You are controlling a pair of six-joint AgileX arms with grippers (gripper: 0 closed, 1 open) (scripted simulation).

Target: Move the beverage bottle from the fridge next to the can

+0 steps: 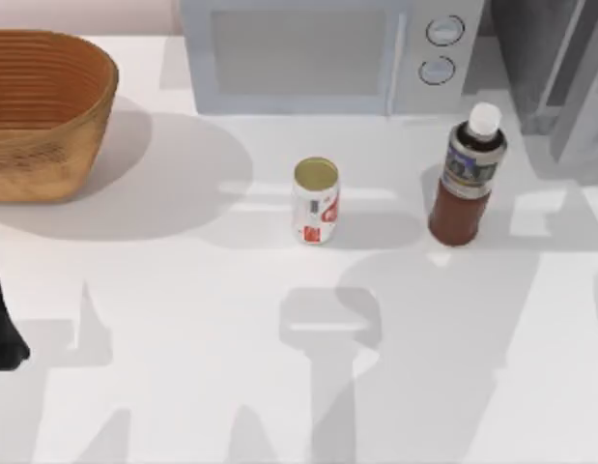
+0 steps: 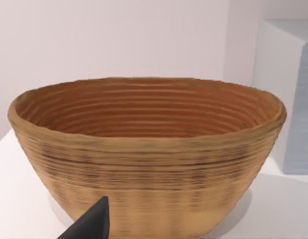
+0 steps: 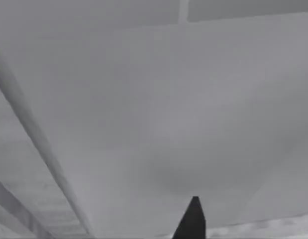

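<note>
A white table (image 1: pixel 183 319) fills the scene, crossed by soft grey shadows. Along its far edge stands a white microwave (image 1: pixel 318 53) with two round dials on its right side. Just right of the microwave, in the far right corner, is the grey fridge (image 1: pixel 559 77), only partly in view, with its pale-framed door angled outward.

The bottle (image 1: pixel 466 179) stands upright on the table, out of the fridge, just in front of the microwave's right end and near the fridge. It has a white cap, a dark neck, a grey-blue label band and a reddish-brown body. The can (image 1: pixel 316 201) stands upright to the left of the bottle, near the middle of the table, white with red markings and a gold-yellow top. The two are apart, with bare table between them, and the bottle is clearly the taller.

At the far left sits a woven basket (image 1: pixel 42 111), light brown outside and warmer orange inside, with nothing visible in it. The left wrist view looks straight at its ribbed wall (image 2: pixel 144 169).

A dark part of the left arm (image 1: pixel 4 329) sits at the left edge of the table, well apart from the can and bottle. One dark fingertip (image 2: pixel 91 224) shows before the basket; whether the left gripper's fingers are apart or together cannot be told.

The right wrist view faces a plain grey panel of the fridge (image 3: pixel 158 109), with one dark fingertip (image 3: pixel 192 221) low in the picture; the right gripper's spread cannot be told either.
</note>
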